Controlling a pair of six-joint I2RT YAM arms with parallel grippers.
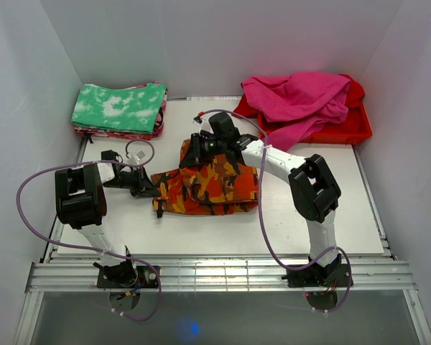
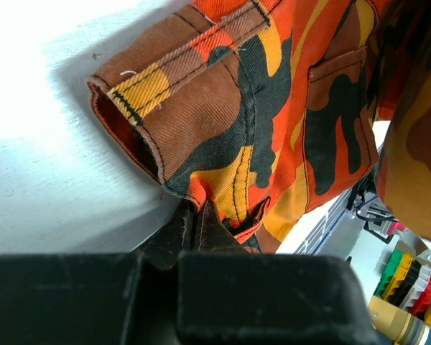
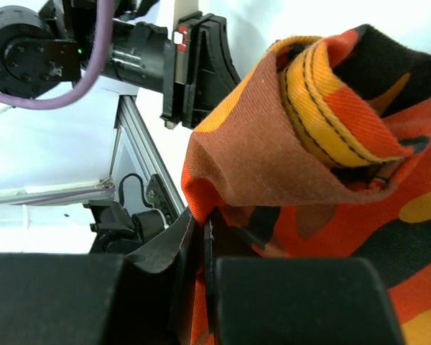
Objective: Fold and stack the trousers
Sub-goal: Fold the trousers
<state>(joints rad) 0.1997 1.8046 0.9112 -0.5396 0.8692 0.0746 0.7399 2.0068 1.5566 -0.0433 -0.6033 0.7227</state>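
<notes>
The camouflage trousers (image 1: 210, 188) lie folded in the middle of the table, in orange, yellow, brown and black. My left gripper (image 1: 149, 188) is at their left edge, shut on the cloth beside the hem (image 2: 194, 208). My right gripper (image 1: 195, 151) is at the far left corner of the bundle, shut on a raised fold of the trousers (image 3: 205, 223), which drape over it in the right wrist view (image 3: 330, 158).
A folded green-and-white mottled cloth (image 1: 119, 108) sits on a stack at the back left. A red tray (image 1: 345, 129) at the back right holds magenta and red garments (image 1: 298, 100). The table's metal rail (image 1: 223, 277) runs along the near edge.
</notes>
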